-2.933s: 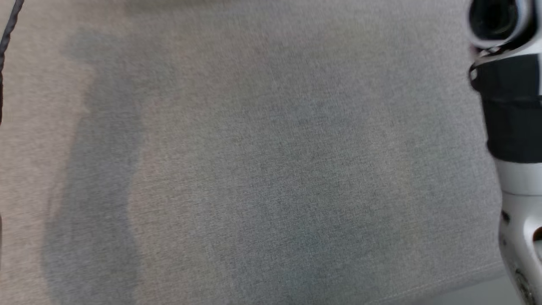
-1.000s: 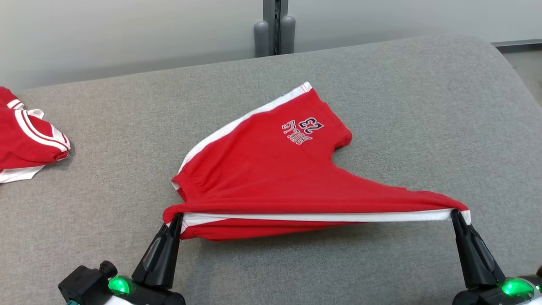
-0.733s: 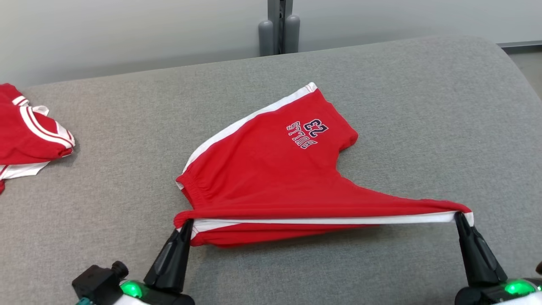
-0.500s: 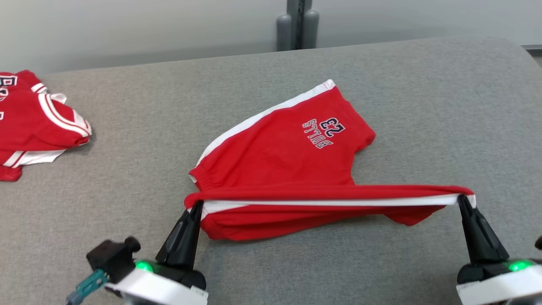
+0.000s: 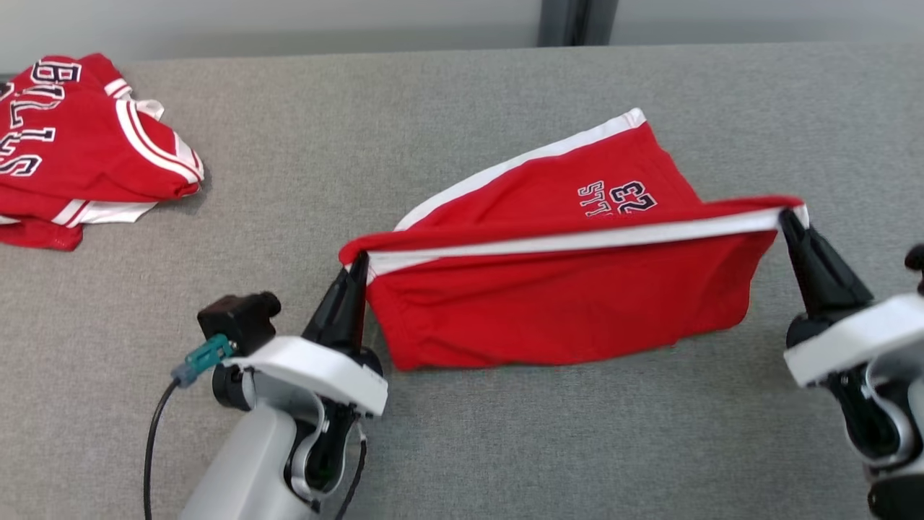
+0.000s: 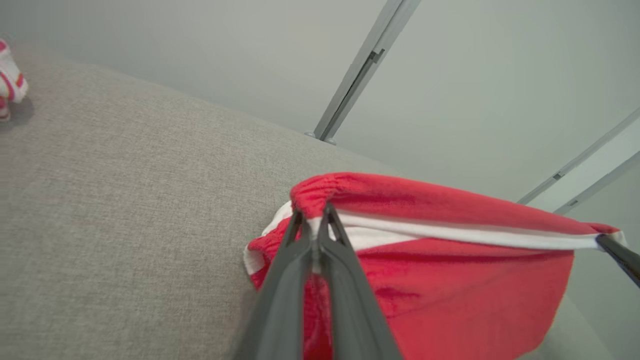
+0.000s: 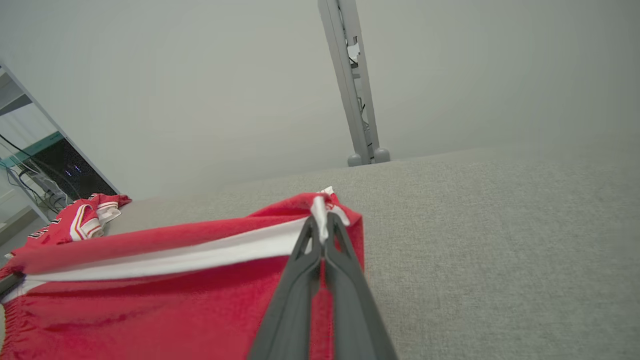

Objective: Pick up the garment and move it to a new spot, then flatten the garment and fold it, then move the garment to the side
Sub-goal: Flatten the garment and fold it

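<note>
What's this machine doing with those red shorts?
The robot seems partway through folding the red shorts on a grey padded surface. Its left gripper and right gripper are each shut on one end of the white-striped edge, holding it stretched and lifted over the rest. Another red garment lies at the far left.

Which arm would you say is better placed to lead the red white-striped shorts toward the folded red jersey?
Probably left: the left gripper holds the shorts nearer the jersey; the right gripper holds the far end.
</note>
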Available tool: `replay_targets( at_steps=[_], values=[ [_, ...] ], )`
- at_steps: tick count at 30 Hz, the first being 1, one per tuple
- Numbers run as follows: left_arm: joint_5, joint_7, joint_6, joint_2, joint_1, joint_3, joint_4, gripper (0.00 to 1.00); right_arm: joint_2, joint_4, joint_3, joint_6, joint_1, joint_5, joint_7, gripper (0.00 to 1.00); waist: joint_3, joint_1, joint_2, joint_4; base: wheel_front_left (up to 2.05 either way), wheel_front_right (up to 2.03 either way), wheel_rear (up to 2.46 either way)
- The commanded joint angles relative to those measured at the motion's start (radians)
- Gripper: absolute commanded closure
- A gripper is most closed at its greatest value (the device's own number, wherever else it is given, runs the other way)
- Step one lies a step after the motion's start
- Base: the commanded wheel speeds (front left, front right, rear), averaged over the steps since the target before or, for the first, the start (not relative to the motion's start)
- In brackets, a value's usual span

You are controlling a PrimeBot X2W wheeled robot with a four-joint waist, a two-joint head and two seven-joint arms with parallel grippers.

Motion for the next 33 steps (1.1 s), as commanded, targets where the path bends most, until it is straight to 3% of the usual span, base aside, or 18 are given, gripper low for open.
replay_targets(
  at_steps=[1,12,29,30,31,32,33],
  values=[
    [-0.019,-0.01,0.014,0.003,-0.044,0.006,0.032,1.0,-0.019,0.027,0.004,-0.002,-0.052,-0.001,0.015,1.0,0.027,0.0,0.0,0.018,0.0,0.0,0.0],
    [-0.12,-0.039,0.065,-0.005,-0.265,-0.076,0.238,1.0,-0.06,0.302,0.123,-0.002,-0.36,0.022,0.074,1.0,0.106,0.0,0.0,0.056,0.0,0.0,0.0],
    [-0.22,-0.093,0.108,-0.007,-0.412,-0.224,0.343,1.0,-0.038,0.648,0.336,-0.001,-0.672,0.06,0.062,1.0,0.163,0.0,0.0,0.076,0.0,0.0,0.0],
    [-0.221,-0.096,0.111,-0.008,-0.414,-0.233,0.341,1.0,-0.035,0.668,0.344,-0.001,-0.685,0.06,0.055,0.92,0.164,0.0,0.0,0.079,0.0,0.0,0.0],
    [-0.225,-0.099,0.112,-0.008,-0.416,-0.24,0.336,1.0,-0.032,0.686,0.353,-0.001,-0.697,0.063,0.049,0.75,0.164,0.0,0.0,0.082,0.0,0.0,0.0],
    [-0.225,-0.101,0.113,-0.008,-0.417,-0.247,0.33,0.74,-0.029,0.705,0.361,-0.001,-0.708,0.066,0.041,0.59,0.164,0.0,0.0,0.086,0.0,0.0,0.0],
    [-0.227,-0.102,0.113,-0.008,-0.415,-0.253,0.323,0.39,-0.026,0.722,0.368,-0.001,-0.717,0.067,0.034,0.37,0.163,0.0,0.0,0.089,0.0,0.0,0.0]
  ],
)
